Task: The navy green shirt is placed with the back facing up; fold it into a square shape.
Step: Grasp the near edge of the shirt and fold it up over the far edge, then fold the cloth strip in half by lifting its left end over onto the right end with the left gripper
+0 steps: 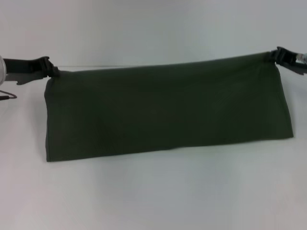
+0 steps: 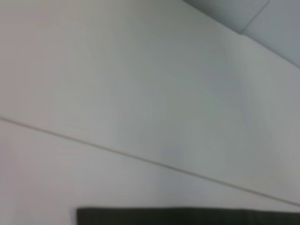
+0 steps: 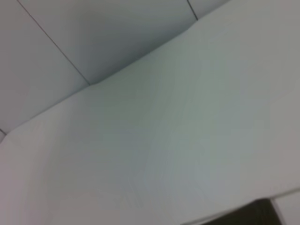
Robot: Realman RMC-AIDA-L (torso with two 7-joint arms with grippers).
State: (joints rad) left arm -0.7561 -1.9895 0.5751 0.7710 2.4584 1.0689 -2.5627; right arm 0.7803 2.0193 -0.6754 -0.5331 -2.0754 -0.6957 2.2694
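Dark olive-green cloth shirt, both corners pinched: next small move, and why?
Probably carry both end effectors forward together and lay the held edge down. Left end effector and right end effector hold the dark olive-green cloth shirt's far corners; its near edge lies on the white table.

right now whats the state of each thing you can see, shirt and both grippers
dark olive-green soft cloth shirt: folded into a long band, far edge pulled taut between the two grippers, plain side showing
left gripper: at the shirt's far left corner, jaws shut on the cloth
right gripper: at the shirt's far right corner, jaws shut on the cloth
white table: bears the shirt's near edge
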